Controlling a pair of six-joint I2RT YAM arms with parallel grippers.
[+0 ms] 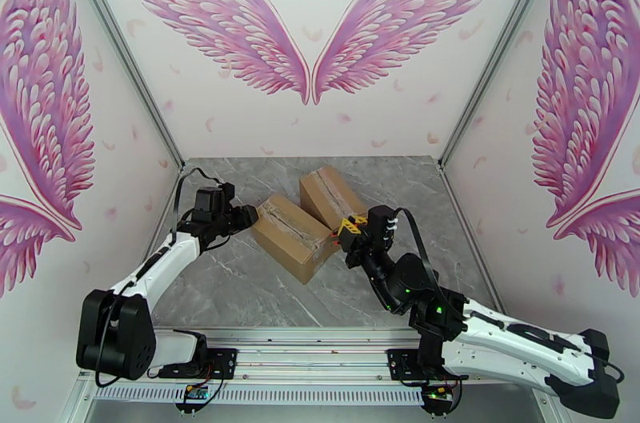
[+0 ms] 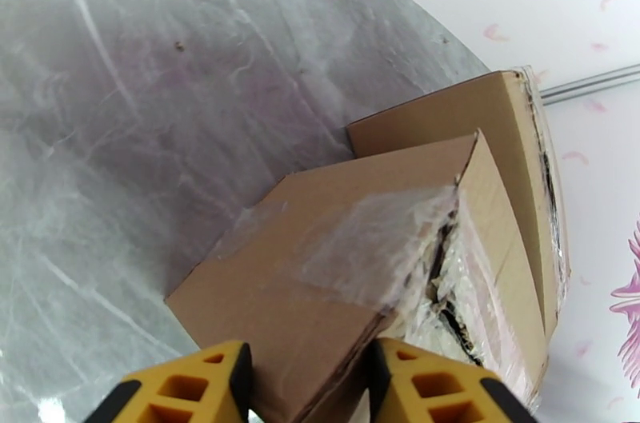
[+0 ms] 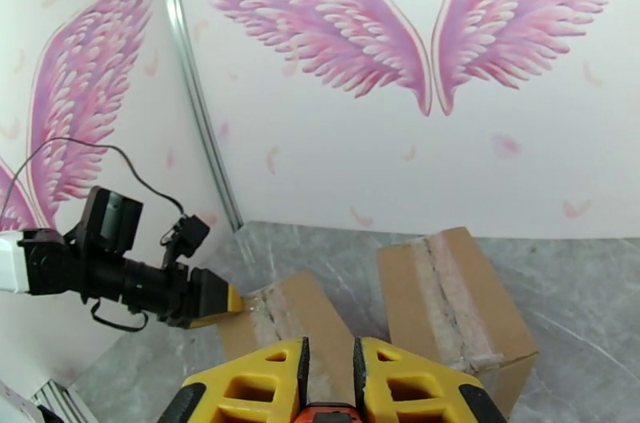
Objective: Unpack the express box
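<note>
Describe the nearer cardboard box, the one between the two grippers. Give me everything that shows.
The near box is plain brown cardboard, closed, lying flat and diagonal on the grey marbled table. Clear tape runs along its top seam and over one end, wrinkled and split there with a dark gap. That end's corner sits within the left gripper; the right gripper hangs at the other end. Its far side seems to abut the second box.

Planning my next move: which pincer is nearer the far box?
Right. The right pincer sits just beside the far box, at its near corner; the left pincer is at the left end of the near box, farther off.
</note>
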